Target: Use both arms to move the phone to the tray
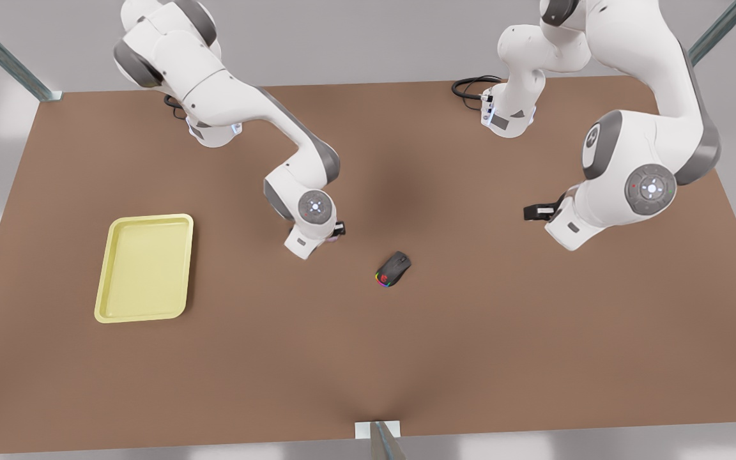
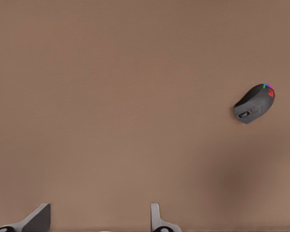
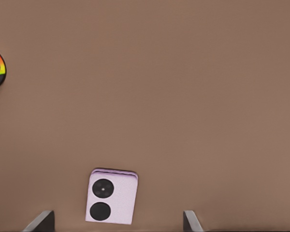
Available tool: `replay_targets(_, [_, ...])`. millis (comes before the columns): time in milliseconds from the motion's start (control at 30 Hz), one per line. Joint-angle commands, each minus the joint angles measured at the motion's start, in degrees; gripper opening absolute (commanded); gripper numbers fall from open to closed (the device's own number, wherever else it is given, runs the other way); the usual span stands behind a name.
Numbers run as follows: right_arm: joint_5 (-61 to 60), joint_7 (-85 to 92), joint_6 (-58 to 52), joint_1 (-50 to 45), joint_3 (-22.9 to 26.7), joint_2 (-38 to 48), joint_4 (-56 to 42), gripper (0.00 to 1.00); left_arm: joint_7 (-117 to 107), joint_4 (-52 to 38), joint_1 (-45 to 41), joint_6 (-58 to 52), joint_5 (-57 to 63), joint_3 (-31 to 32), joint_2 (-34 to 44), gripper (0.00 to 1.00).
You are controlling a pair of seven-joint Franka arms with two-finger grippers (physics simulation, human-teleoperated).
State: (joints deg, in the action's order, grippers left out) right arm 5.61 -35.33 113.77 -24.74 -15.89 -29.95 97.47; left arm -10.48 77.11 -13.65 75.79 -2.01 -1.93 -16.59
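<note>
The pale lilac phone (image 3: 111,196), with two dark circles on its face, lies flat on the brown table. My right gripper (image 3: 117,222) hangs open just above it, one fingertip on each side. This is the arm at the front view's left, and its low wrist (image 1: 312,214) hides the phone there. The pale yellow tray (image 1: 144,268) lies farther toward the front view's left, with nothing in it. My left gripper (image 2: 97,223) is open over bare table. Its arm (image 1: 604,191) waits, raised, at the front view's right.
A black mouse with rainbow lights (image 1: 393,268) lies mid-table between the two arms, close to the right wrist; it is also in the left wrist view (image 2: 254,103). Black cables (image 1: 470,89) coil by the far arm base. Bare table lies between the phone and the tray.
</note>
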Motion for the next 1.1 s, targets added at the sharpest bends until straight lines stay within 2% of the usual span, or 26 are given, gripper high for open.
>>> replay_targets(0, [-0.25,-22.26,8.84,-0.31,-0.02,-1.24,1.32,1.00,8.99,-0.03,0.03,-0.12,-0.10,0.00,-0.03,1.00])
replay_targets(67, [-0.60,-23.73,11.30,-1.54,-0.28,-1.69,3.51,1.00,8.99,-0.03,0.03,-0.21,-0.98,0.00,-0.03,1.00])
replay_targets(133, [-4.65,-24.18,18.42,-0.40,-0.28,0.86,10.72,1.00,9.16,-0.03,0.03,-0.03,-1.60,-0.09,-0.03,1.00])
replay_targets(200, [-5.79,-16.28,18.60,0.57,-0.37,0.69,10.81,1.00,9.25,-0.03,0.03,-0.03,-1.68,-0.09,-0.47,1.00])
replay_targets(267, [-5.88,-8.10,23.69,0.92,-0.37,0.07,12.92,1.00,9.34,-0.03,0.03,-0.03,-1.68,0.00,-0.90,1.00])
replay_targets(433, [-5.52,-1.33,27.12,0.22,-0.37,-2.21,13.36,1.00,9.34,-0.03,0.03,0.06,-1.68,-0.09,-1.26,1.00])
replay_targets(633, [-5.17,7.37,25.72,0.57,-0.10,-1.78,14.24,1.00,9.34,-0.03,0.03,0.06,-1.60,-0.09,-1.61,1.00])
replay_targets(1067, [-2.54,10.45,25.37,-0.05,0.07,-3.09,16.61,1.00,9.52,-2.75,0.03,-1.00,-3.53,-0.61,-0.47,1.00])
